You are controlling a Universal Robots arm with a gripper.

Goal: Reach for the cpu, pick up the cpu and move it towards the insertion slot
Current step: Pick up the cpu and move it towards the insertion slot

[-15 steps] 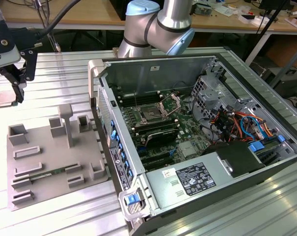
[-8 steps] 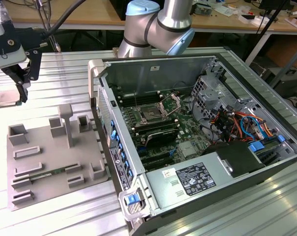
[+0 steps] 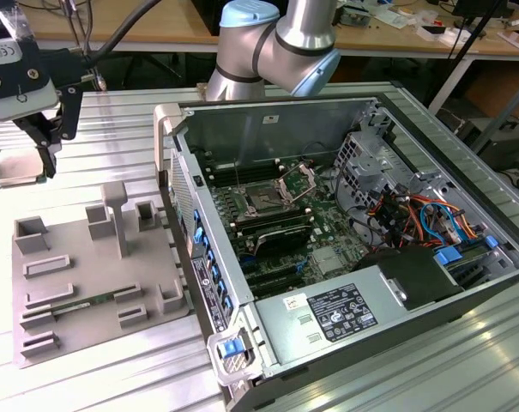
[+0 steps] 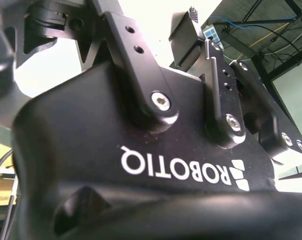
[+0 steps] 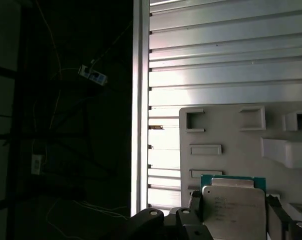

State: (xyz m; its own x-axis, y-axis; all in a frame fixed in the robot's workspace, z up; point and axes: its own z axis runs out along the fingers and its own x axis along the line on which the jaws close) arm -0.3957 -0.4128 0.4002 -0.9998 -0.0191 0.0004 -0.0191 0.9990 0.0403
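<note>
The cpu (image 3: 15, 169) is a small square chip with a silvery top, at the exterior view's far left, beyond the grey tray (image 3: 96, 283). My gripper (image 3: 17, 160) points down over it, with a dark finger (image 3: 48, 153) at the chip's edge. In the first wrist view the cpu (image 5: 233, 210) sits between the two fingers (image 5: 193, 201), which press on its opposite sides, and it overlaps the tray (image 5: 230, 145). The insertion slot (image 3: 263, 199) lies inside the open computer case, its metal bracket (image 3: 298, 180) hinged up, far from the gripper toward the exterior view's right.
The tray carries raised grey frames and posts (image 3: 115, 215) between the gripper and the case. The case's upright side wall (image 3: 169, 163), drive cage (image 3: 371, 167), loose cables (image 3: 413, 215) and power supply (image 3: 345, 313) surround the board. The robot arm (image 3: 276, 43) reaches over from the back.
</note>
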